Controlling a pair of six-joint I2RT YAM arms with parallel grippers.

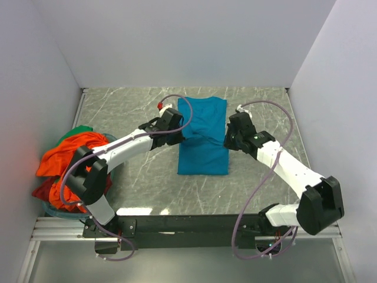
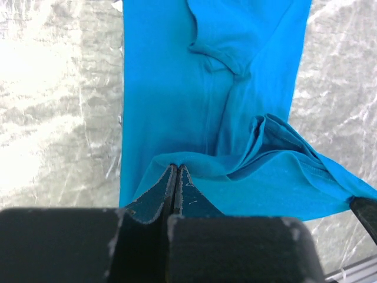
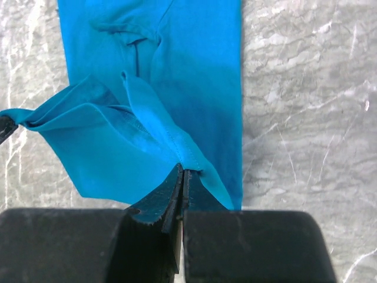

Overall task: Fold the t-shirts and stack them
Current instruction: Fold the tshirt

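Observation:
A teal blue t-shirt [image 1: 203, 135] lies in a long narrow strip on the marble table, part of it lifted and stretched between both grippers. My left gripper [image 1: 181, 137] is shut on its left edge; in the left wrist view the cloth [image 2: 206, 118] is pinched at the fingertips [image 2: 176, 168]. My right gripper [image 1: 227, 141] is shut on the right edge, and the right wrist view shows a hemmed fold of the t-shirt [image 3: 118, 130] caught in the closed jaws [image 3: 183, 171]. An orange t-shirt [image 1: 68, 153] with red [image 1: 44, 190] and green [image 1: 79, 130] ones is piled at the left.
The pile sits in a blue round bin [image 1: 59, 209] at the table's left edge, under the left arm's elbow. White walls close in the back and both sides. Bare marble table [image 1: 129, 112] surrounds the teal shirt.

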